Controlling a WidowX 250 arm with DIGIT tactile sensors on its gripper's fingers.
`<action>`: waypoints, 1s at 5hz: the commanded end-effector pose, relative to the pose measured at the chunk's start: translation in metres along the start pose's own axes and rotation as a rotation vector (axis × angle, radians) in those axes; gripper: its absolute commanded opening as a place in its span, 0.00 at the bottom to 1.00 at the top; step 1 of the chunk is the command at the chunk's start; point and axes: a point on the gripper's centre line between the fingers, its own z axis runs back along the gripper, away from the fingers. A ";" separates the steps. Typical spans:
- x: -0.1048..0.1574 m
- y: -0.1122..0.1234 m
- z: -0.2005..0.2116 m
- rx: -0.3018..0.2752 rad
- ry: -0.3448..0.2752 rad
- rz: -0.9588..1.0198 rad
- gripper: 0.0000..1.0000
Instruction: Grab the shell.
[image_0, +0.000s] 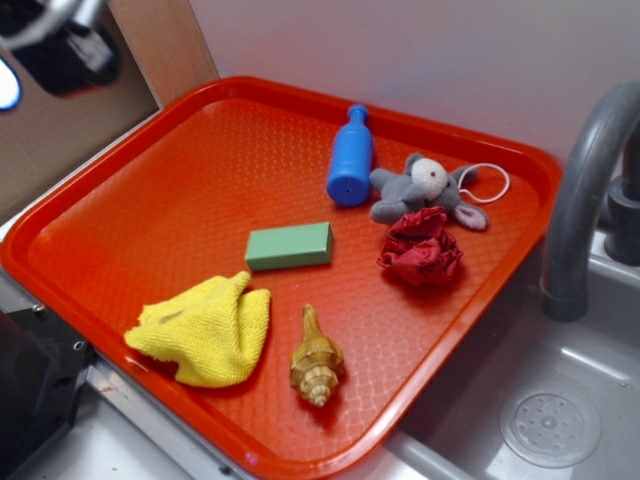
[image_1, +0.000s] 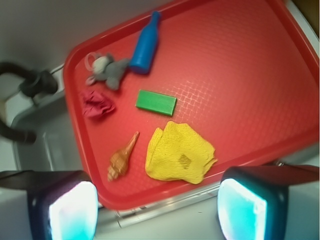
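In the exterior view the red tray (image_0: 120, 190) serves as the landmark: the shell (image_0: 317, 358) lies on its near edge strip, spire pointing toward the tray's middle, just beside the crumpled yellow cloth (image_0: 208, 327) and apart from the green block (image_0: 289, 246) farther in. Toward the tray's far side stand the blue bottle (image_0: 350, 158), the grey plush mouse (image_0: 425, 188) and the wrinkled red paper ball (image_0: 421, 249); a grey faucet (image_0: 580, 190) rises over the sink beyond the tray's right rim. The arm shows only as a dark blur in the upper left corner, well away from everything. In the wrist view the gripper (image_1: 160, 210) hangs high above the tray's near rim with its two fingers spread wide and nothing between them; the shell (image_1: 122, 157) sits ahead, left of centre, the yellow cloth (image_1: 179, 153) close on its right. The likely trouble: the ridged, tapering shell could squirt out of a pinch made across its spire, or a finger could catch the cloth and drag it along. No writing, brand or label can be read anywhere.
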 end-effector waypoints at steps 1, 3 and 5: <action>-0.003 -0.028 -0.077 0.139 -0.125 0.430 1.00; -0.001 -0.058 -0.132 0.109 0.008 0.445 1.00; -0.005 -0.061 -0.174 0.044 0.166 0.435 1.00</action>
